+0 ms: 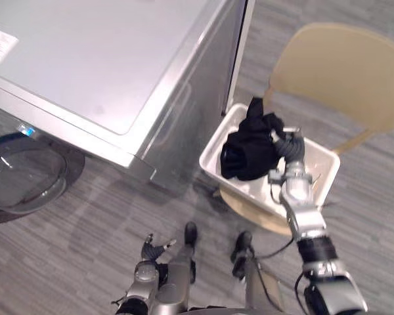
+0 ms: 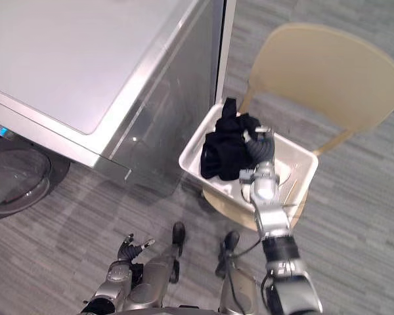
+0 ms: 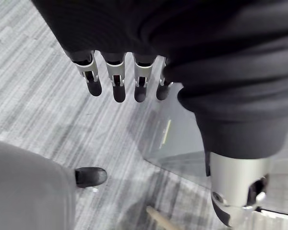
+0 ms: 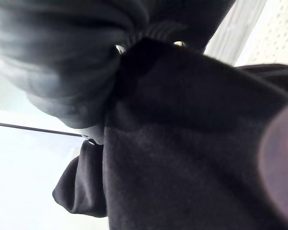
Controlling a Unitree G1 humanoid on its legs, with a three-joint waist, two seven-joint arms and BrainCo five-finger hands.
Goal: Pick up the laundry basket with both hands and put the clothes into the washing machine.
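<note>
Inside basket [image 1: 329, 161] rim, right robot hand [image 1: 284, 143]

Silver-grey arms [image 1: 302, 215]; robot hand [image 3: 116, 77] fingers dk-tipped.

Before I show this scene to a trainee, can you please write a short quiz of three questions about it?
1. Choose one. The white basket rests on: A the floor; B the tan chair; C a table.
2. True or false: the left hand holds the basket's rim.
3. Fill the gap: the right hand reaches into the basket, at the ___ clothes.

Key:
1. B.
2. False. It hangs open, low above the floor and apart from the basket.
3. Black: the black clothes lie piled at the basket's end near the machine.
</note>
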